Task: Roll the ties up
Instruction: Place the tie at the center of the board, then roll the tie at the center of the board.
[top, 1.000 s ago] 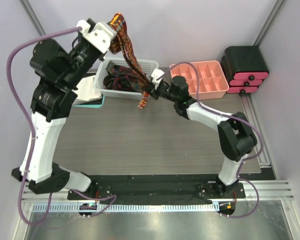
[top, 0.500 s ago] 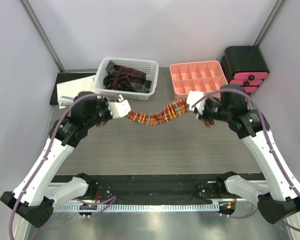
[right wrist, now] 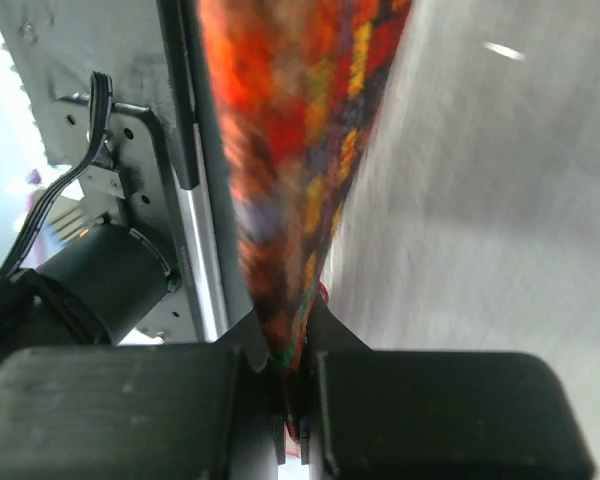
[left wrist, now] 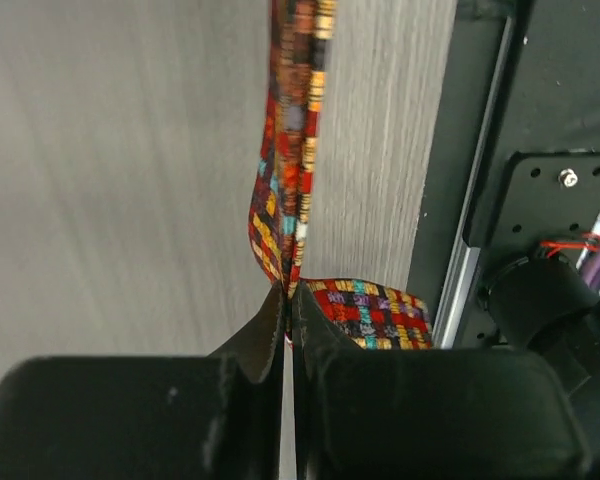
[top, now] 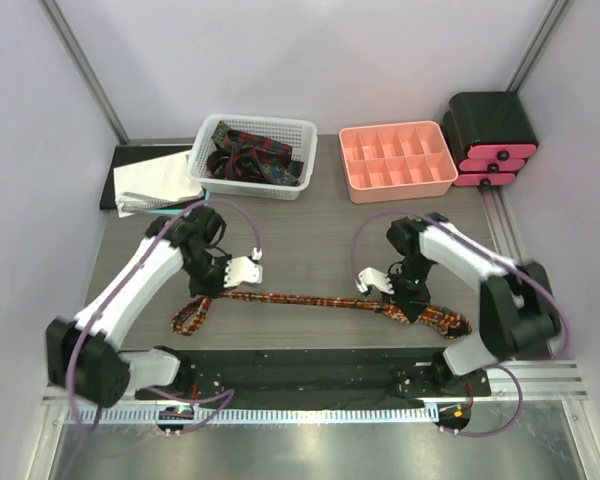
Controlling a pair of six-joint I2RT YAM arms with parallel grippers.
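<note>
Grey table (top: 310, 240) lay under a red patterned tie (top: 300, 298) stretched nine to three o'clock. We held it pinched in left gripper (left wrist: 288, 300) and right gripper (right wrist: 292, 345).

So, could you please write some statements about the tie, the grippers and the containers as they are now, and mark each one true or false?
1. The red patterned tie runs across the table from one gripper to the other. True.
2. The left gripper is open. False: it is shut on the tie.
3. The right gripper is shut on the tie. True.
4. The pink tray holds a rolled tie. False: its compartments are empty.
5. The white basket holds other ties. True.
</note>
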